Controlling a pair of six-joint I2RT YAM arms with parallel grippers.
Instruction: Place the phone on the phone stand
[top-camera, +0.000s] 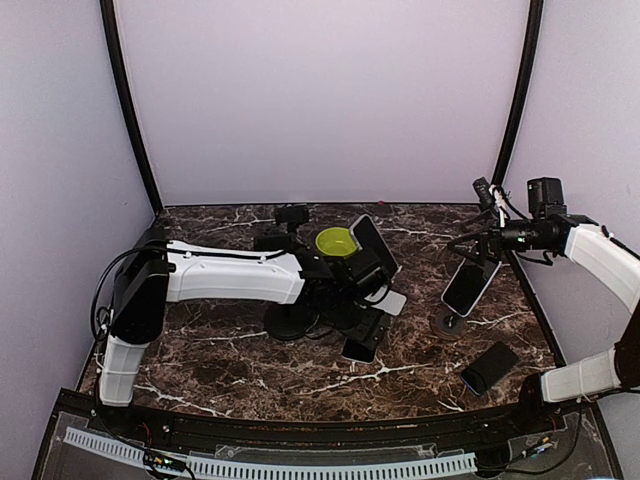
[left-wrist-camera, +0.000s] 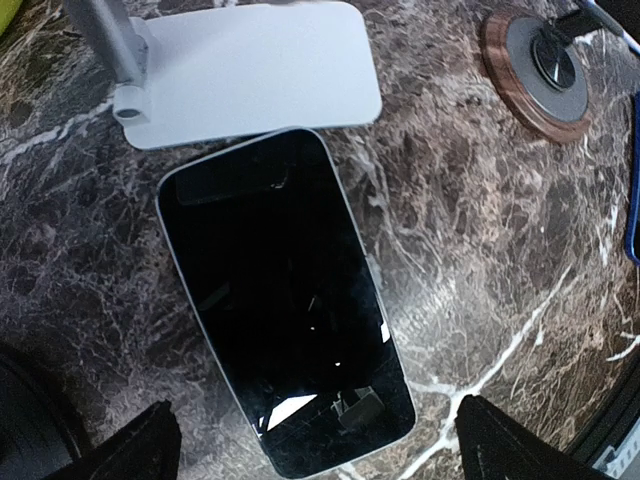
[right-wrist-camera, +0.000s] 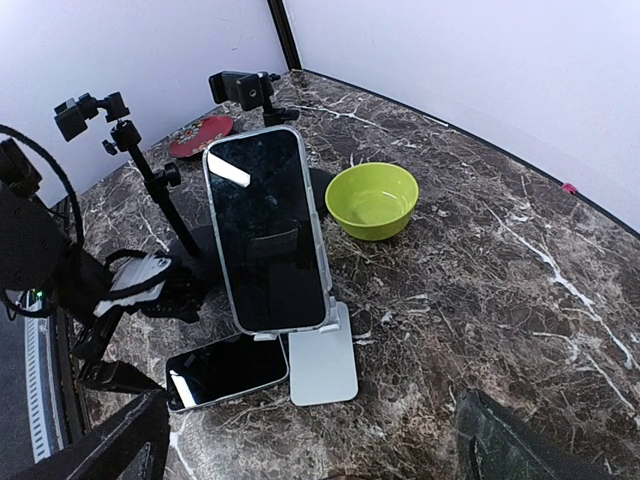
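Note:
A black phone (left-wrist-camera: 285, 300) with a pale rim lies flat, screen up, on the marble table, against the near edge of a white phone stand's base (left-wrist-camera: 250, 70). It also shows in the top view (top-camera: 360, 349) and in the right wrist view (right-wrist-camera: 225, 370). My left gripper (left-wrist-camera: 315, 425) hovers over the phone's near end, open, one finger either side. A second phone (right-wrist-camera: 265, 230) leans upright on the white stand (right-wrist-camera: 325, 365). My right gripper (right-wrist-camera: 310, 460) is open and empty, raised at the right (top-camera: 478, 240).
A green bowl (top-camera: 337, 241) sits behind the white stand. A third phone (top-camera: 468, 286) is on a round wooden-rimmed stand (top-camera: 447, 322). A dark phone with a blue edge (top-camera: 489, 367) lies at the front right. A black camera tripod (top-camera: 290, 215) stands mid-table.

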